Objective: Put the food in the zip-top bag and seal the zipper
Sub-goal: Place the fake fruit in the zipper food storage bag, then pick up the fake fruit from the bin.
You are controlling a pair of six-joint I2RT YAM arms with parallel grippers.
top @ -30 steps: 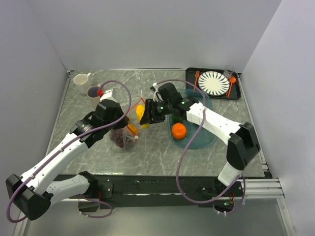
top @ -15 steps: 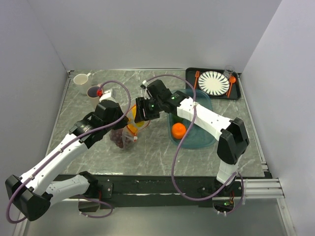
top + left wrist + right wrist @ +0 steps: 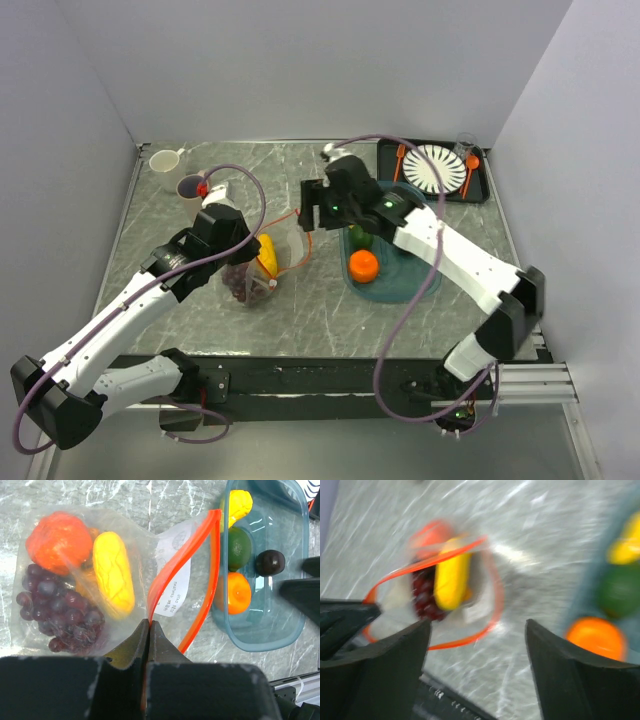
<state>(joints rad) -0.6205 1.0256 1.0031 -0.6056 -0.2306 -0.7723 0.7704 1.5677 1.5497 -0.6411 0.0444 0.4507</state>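
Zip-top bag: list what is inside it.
A red-orange fruit, a yellow fruit and a purple grape bunch. An orange piece between them is mostly covered.

White label (image 3: pixel 173 582) on bag (image 3: pixel 145 542); print unreadable

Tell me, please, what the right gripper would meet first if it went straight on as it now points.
Most likely the bag, at its open mouth: the zipper loops right ahead of the right gripper. The wrist view is blurred and depth is unclear, so it might meet the table first.
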